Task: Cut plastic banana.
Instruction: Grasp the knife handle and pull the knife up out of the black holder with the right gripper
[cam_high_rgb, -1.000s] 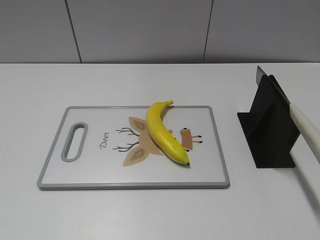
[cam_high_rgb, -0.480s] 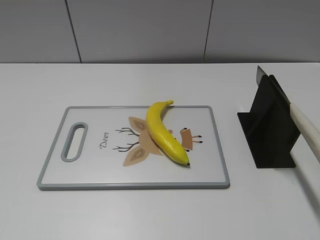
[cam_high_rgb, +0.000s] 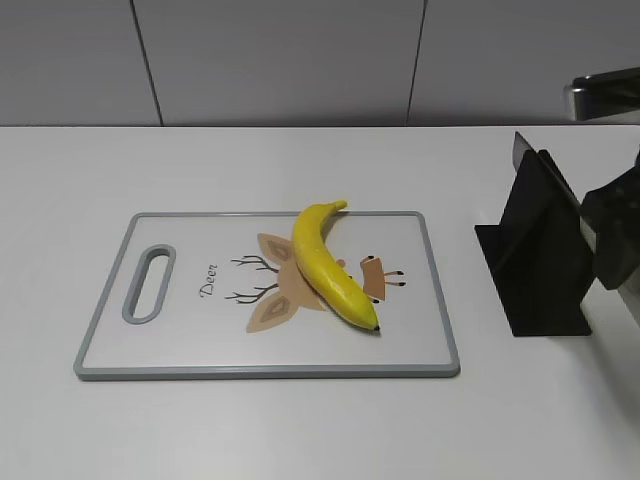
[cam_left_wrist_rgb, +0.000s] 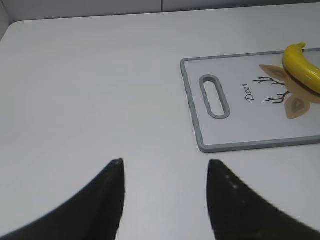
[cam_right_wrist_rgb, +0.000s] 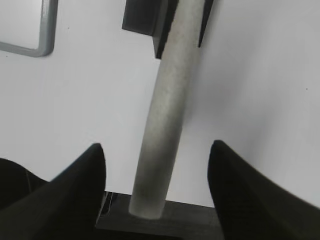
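The plastic banana (cam_high_rgb: 330, 262) lies whole and diagonal on the white cutting board (cam_high_rgb: 110, 300), stem towards the back. It also shows at the right edge of the left wrist view (cam_left_wrist_rgb: 300, 67). A knife rests in a black stand (cam_high_rgb: 535, 250), blade tip (cam_high_rgb: 520, 150) sticking out at the back. My right gripper (cam_high_rgb: 612, 235) is at the knife's handle. In the right wrist view its jaws (cam_right_wrist_rgb: 156, 145) are open, with the pale handle (cam_right_wrist_rgb: 167, 110) between them and gaps on both sides. My left gripper (cam_left_wrist_rgb: 165, 162) is open and empty above bare table left of the board.
The board (cam_left_wrist_rgb: 192, 110) has a grey rim, a handle slot (cam_high_rgb: 148, 283) at its left end and a deer print under the banana. A grey tiled wall runs along the back of the white table. The stand (cam_right_wrist_rgb: 145, 15) stands right of the board's corner (cam_right_wrist_rgb: 45, 30).
My right arm has come into the exterior view from the right and now covers most of the knife's handle. The banana, board and stand have not moved.
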